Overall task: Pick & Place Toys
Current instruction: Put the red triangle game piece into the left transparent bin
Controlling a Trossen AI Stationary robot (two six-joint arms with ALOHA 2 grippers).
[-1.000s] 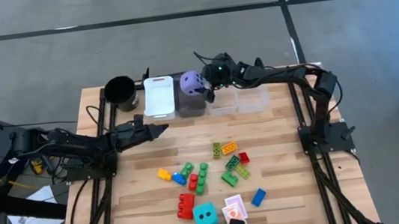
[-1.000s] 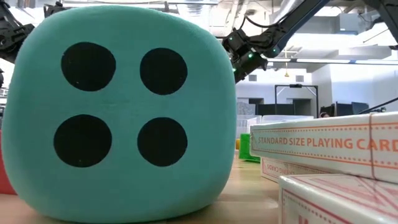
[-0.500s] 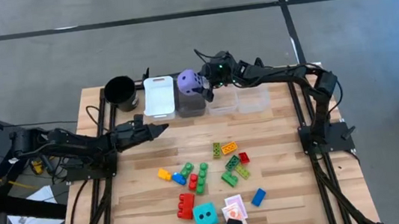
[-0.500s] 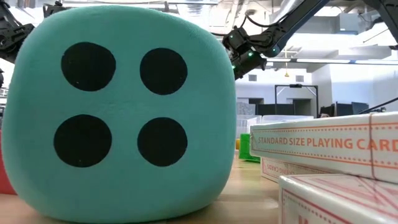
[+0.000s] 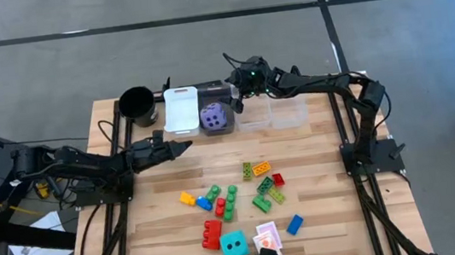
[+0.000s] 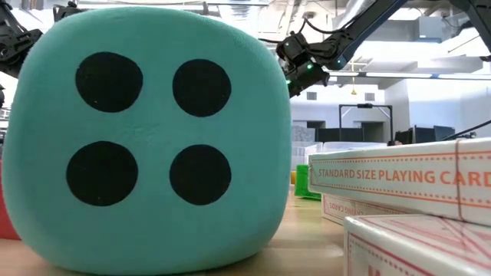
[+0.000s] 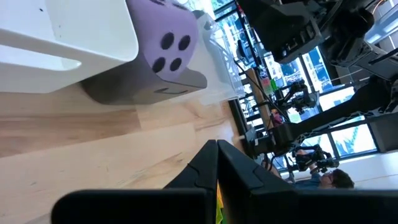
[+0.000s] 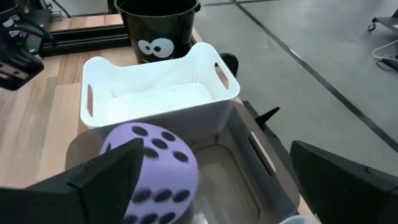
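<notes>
The right gripper is spread wide and empty at the far edge. The purple die is seen in the grey bin. A bounce-out is possible. The left gripper is clenched, idle.

Right hand spread wide, arm stretched across, left hand closed, arm low

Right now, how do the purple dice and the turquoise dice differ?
The purple dice sits in a grey bin at the back of the table, below the open right gripper; the turquoise dice lies on the bare wood near the front. Purple shows five dots on top, turquoise two. Both are soft cubes with dark dots.
</notes>
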